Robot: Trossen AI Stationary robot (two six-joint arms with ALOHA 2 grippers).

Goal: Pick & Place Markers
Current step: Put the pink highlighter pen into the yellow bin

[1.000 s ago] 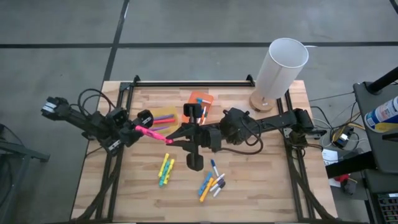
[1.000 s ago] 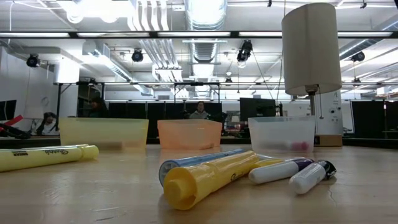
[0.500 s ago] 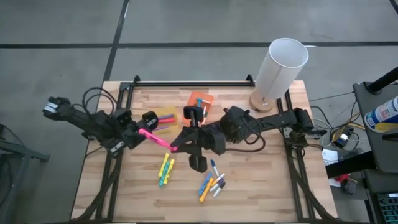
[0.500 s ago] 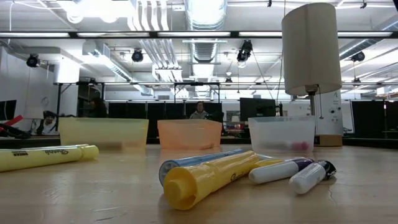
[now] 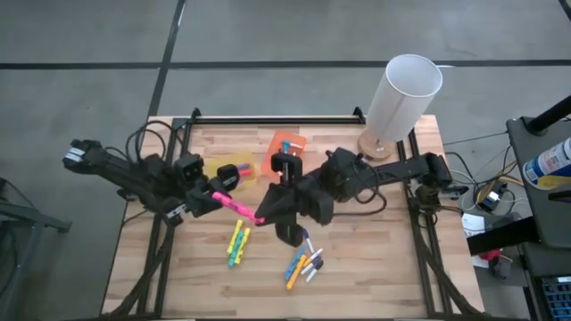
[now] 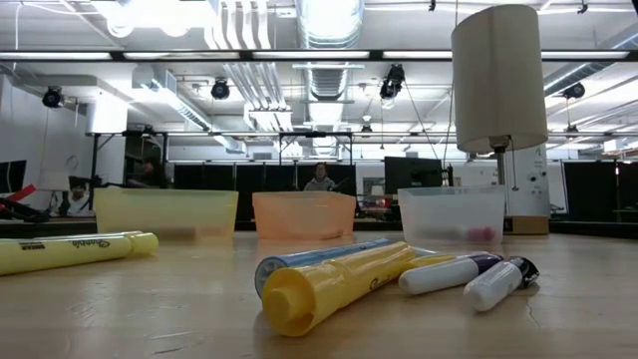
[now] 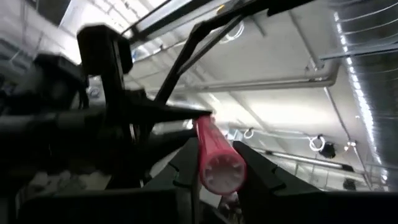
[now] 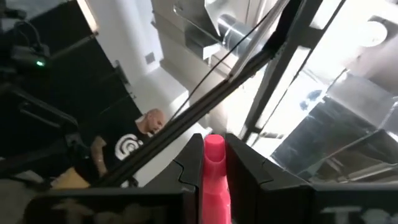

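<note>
Left gripper (image 5: 212,198): above the table's middle left, fingers (image 7: 264,174) closed on one end of a pink capped marker (image 5: 237,207). The marker spans the gap between the two arms, clear of the wooden tabletop (image 5: 375,267).

Right gripper (image 5: 260,216): above table centre, fingers (image 8: 239,165) clamped on the marker's other end. Both grippers hold the same pink marker, one at each end.

Beneath and near:
- Cluster of yellow and green markers (image 5: 237,242) lying on the wood, just nearer than the held marker, not touching it.
- Cluster of blue, yellow, orange and white markers (image 5: 303,264) to the right, partly under the right arm.
- In the low view, a fat yellow marker (image 6: 334,284), a blue one behind it and two white ones at its right lie in front; a yellow highlighter (image 6: 70,251) lies at far left.

Far side:
- Yellow translucent plastic bin (image 5: 237,167), partly hidden by the left arm.
- Orange plastic bin (image 5: 287,143), markers inside, beyond the right gripper.
- Clear plastic bin (image 6: 451,215), seen only in the low view.
- Tall white cylinder on a round wooden base (image 5: 401,94), far right corner.

Background: a person (image 8: 134,146) in a dark shirt.
</note>
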